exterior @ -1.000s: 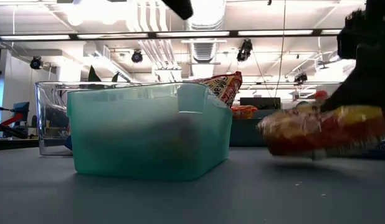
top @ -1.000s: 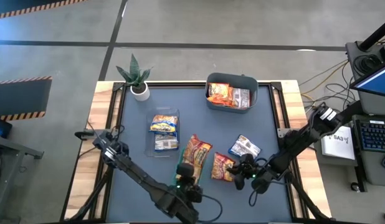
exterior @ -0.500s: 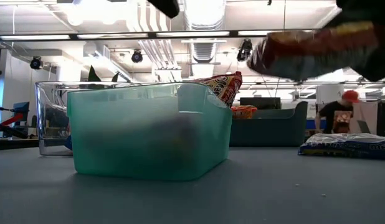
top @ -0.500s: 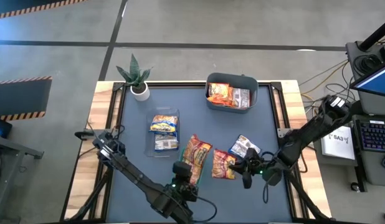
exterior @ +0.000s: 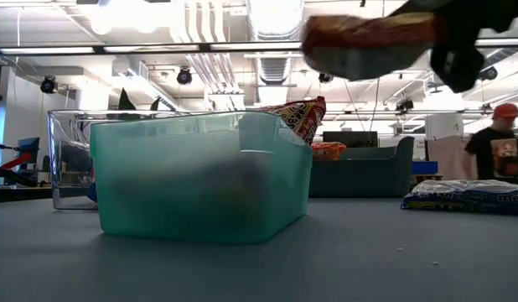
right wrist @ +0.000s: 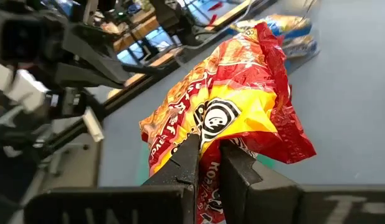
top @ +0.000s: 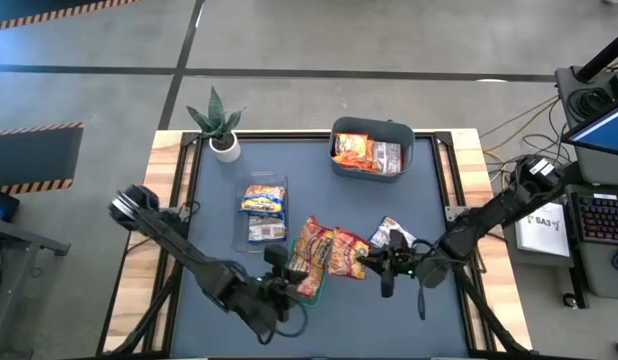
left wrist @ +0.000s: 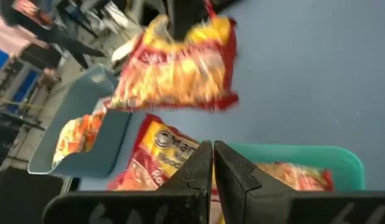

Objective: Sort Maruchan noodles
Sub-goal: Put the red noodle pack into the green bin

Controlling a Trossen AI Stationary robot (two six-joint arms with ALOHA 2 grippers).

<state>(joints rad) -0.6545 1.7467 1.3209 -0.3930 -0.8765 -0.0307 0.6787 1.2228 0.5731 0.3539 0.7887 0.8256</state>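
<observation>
The right gripper (top: 367, 262) was pinched on an orange-red noodle packet (top: 346, 252), holding it up off the table, right next to the green bin (exterior: 200, 176) that already had an orange-red packet (top: 311, 252) in it. The left gripper (top: 286, 281) sat near the table's front edge by that bin, fingers (left wrist: 199, 169) together on nothing. Other packets were in the clear tray (top: 241, 215) and the grey-blue bin (top: 370, 128), and a silver-grey packet (top: 392, 235) lay flat on the table (top: 429, 200).
</observation>
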